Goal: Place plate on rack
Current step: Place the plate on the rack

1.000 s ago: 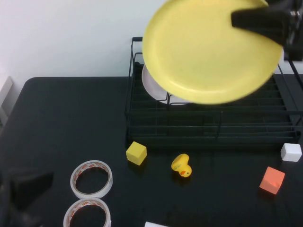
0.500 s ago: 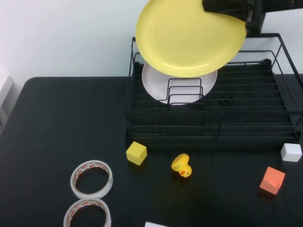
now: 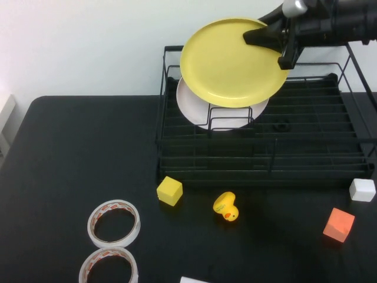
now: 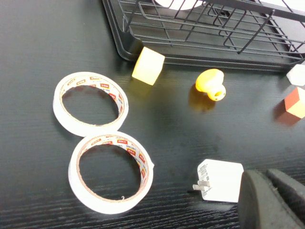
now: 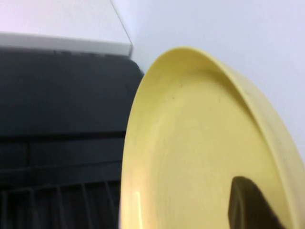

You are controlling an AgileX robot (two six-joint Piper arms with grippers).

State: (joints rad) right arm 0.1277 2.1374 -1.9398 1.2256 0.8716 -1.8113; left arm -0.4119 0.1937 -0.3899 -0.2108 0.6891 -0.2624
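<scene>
The yellow plate (image 3: 230,63) hangs tilted above the left rear part of the black wire rack (image 3: 306,141), in front of a white plate (image 3: 203,112) that stands in the dividers. My right gripper (image 3: 268,36) is shut on the yellow plate's upper right rim; one finger lies across the plate's face in the right wrist view (image 5: 250,207), where the plate (image 5: 190,157) fills most of the picture. My left gripper (image 4: 274,200) is well above the table's front, with its fingers together and holding nothing; it is out of the high view.
On the black table in front of the rack lie a yellow cube (image 3: 169,191), a rubber duck (image 3: 226,207), two tape rolls (image 3: 113,223) (image 3: 109,266), an orange block (image 3: 339,224), a white block (image 3: 362,189) and a white charger (image 4: 220,180).
The right gripper has carried the yellow plate down and away from the camera, toward the rack's back left, close in front of the white plate. The left arm has left the high view.
</scene>
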